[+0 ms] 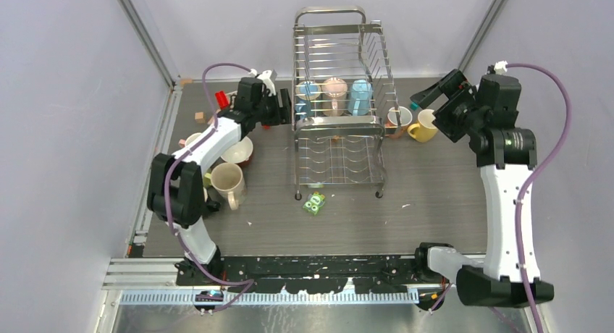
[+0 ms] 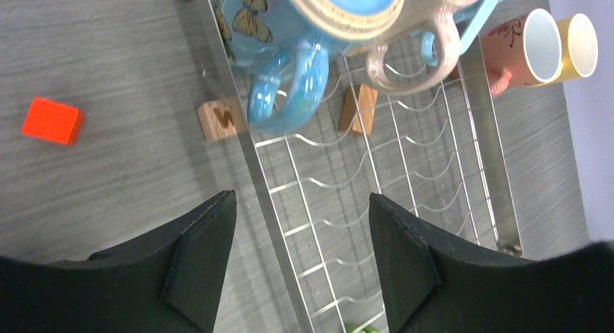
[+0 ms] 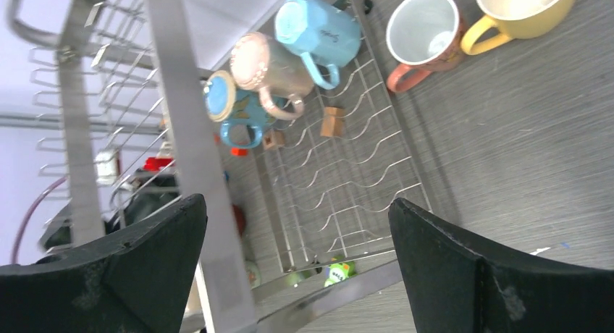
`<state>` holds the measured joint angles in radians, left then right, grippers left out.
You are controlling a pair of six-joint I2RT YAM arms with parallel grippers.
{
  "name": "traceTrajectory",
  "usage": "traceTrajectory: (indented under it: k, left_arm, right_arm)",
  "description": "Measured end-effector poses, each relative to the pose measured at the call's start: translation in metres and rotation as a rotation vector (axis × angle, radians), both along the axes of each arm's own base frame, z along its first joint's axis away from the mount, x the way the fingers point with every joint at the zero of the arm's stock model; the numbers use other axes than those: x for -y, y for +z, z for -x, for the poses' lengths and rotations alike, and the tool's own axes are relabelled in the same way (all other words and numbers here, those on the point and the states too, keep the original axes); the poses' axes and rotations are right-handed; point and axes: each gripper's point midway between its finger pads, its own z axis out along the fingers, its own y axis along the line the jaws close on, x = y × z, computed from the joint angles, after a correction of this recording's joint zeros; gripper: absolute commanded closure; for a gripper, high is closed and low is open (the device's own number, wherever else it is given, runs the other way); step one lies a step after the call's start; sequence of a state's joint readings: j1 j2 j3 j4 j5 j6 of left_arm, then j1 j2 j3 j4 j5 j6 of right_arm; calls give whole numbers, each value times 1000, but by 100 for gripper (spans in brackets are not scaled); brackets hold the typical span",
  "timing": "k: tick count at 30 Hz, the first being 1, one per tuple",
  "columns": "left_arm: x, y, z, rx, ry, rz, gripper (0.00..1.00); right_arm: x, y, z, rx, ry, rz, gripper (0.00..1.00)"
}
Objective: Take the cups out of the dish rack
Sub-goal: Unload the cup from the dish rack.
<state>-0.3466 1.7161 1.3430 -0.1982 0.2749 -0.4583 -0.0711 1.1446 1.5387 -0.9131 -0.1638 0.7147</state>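
The silver wire dish rack (image 1: pixel 339 51) stands mid-table. On its lower tier sit three cups: a blue butterfly cup (image 1: pixel 308 94) (image 2: pixel 289 58) (image 3: pixel 232 105), a pale pink cup (image 1: pixel 334 93) (image 2: pixel 413 36) (image 3: pixel 271 69) and a light blue cup (image 1: pixel 360 94) (image 3: pixel 318 30). My left gripper (image 1: pixel 286 101) (image 2: pixel 302 203) is open at the rack's left side, just short of the butterfly cup's handle, with nothing held. My right gripper (image 1: pixel 423 98) (image 3: pixel 298 206) is wide open and empty to the right of the rack. Below it a salmon cup (image 1: pixel 399 117) (image 3: pixel 423 40) and a yellow cup (image 1: pixel 423 125) (image 3: pixel 518 11) stand on the table.
A cream cup (image 1: pixel 228 181) and a dark red cup (image 1: pixel 239 153) stand on the table at the left with others. A red block (image 2: pixel 52 120) and two wooden blocks (image 2: pixel 221 119) lie near the rack. A green packet (image 1: pixel 314 203) lies at its front.
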Motion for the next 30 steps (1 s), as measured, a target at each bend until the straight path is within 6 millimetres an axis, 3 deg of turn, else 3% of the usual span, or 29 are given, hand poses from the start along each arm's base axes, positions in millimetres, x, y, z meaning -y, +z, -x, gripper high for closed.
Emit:
traceTrajectory:
  k: [7, 16, 30]
  left_arm:
    - [11, -19, -29, 33, -23, -14, 32]
    - [13, -46, -45, 58, -70, -79, 36]
    - [29, -34, -70, 154, -145, -125, 46]
  right_arm:
    - [-12, 35, 28, 124, 31, -40, 0]
    - [-20, 53, 35, 163, 49, -49, 0]
    - [-18, 70, 35, 202, 35, -45, 0]
